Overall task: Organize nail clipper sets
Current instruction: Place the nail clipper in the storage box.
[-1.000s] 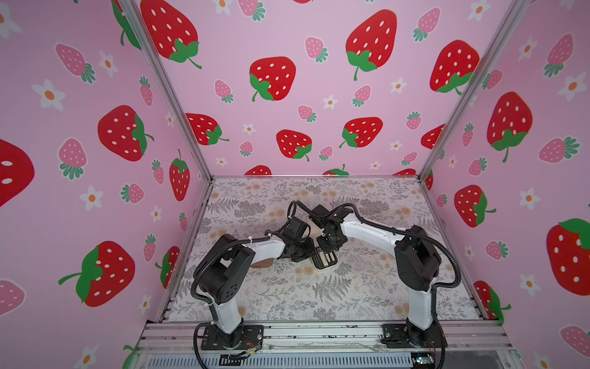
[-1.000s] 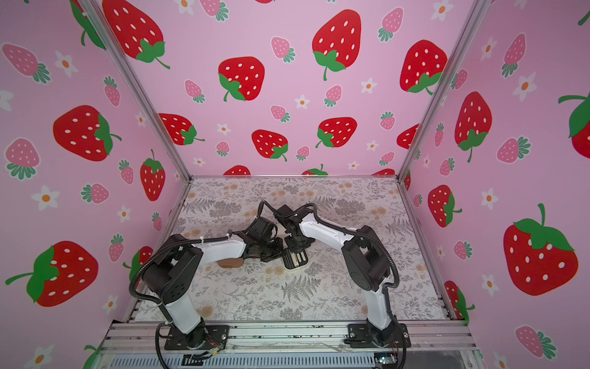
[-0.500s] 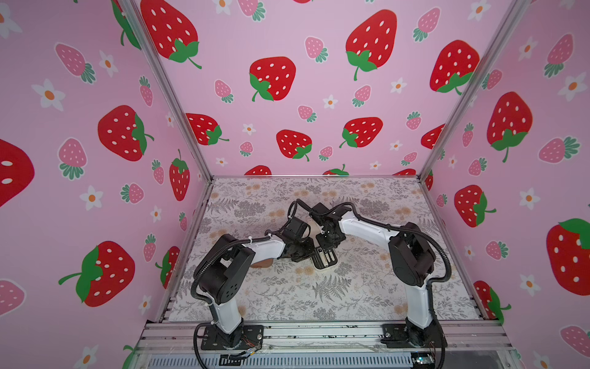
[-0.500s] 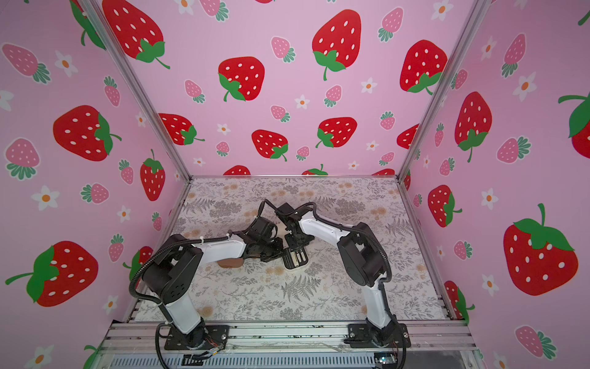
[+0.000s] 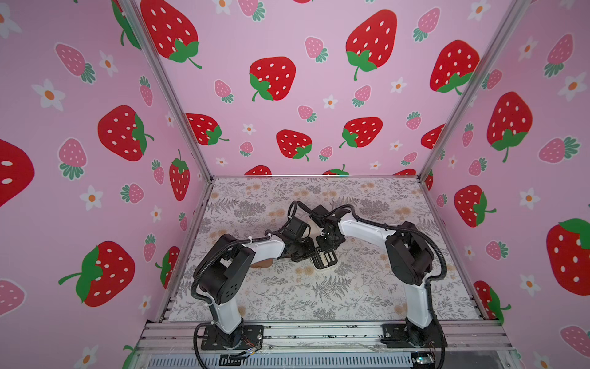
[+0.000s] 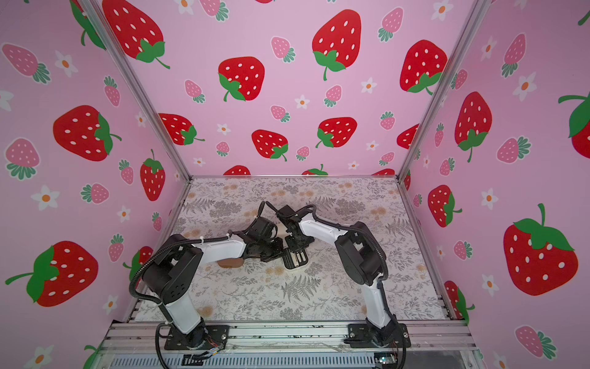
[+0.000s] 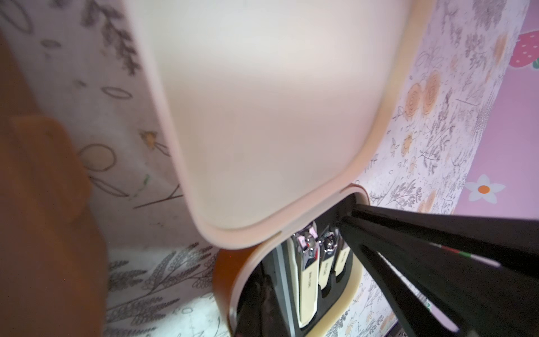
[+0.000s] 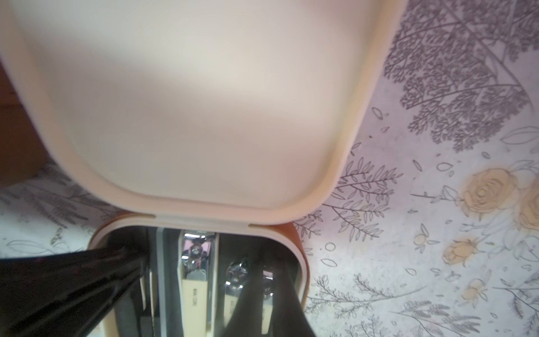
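Note:
A brown case (image 5: 325,267) lies open mid-table, its cream-lined lid (image 7: 277,102) standing up. Its black slotted inside holds a large clipper (image 8: 197,277), a middle clipper (image 8: 236,280) and a small clipper (image 8: 266,274). My right gripper (image 8: 267,294) reaches into the case, and its two fingers close on the small clipper in the end slot. My left gripper (image 8: 137,259) is shut, with its tips pressed into the opposite inner corner near the hinge. In both top views the grippers (image 5: 329,254) (image 6: 281,254) meet over this case.
A second, closed brown case (image 5: 263,262) lies just left of the open one, half under my left forearm. Pink strawberry walls enclose the floral mat (image 5: 319,297) on three sides. An aluminium rail (image 5: 319,332) runs along the front.
My right gripper's fingers have drawn closer together around the small clipper. The right elbow has shifted slightly inward. The left arm and the case have not moved.

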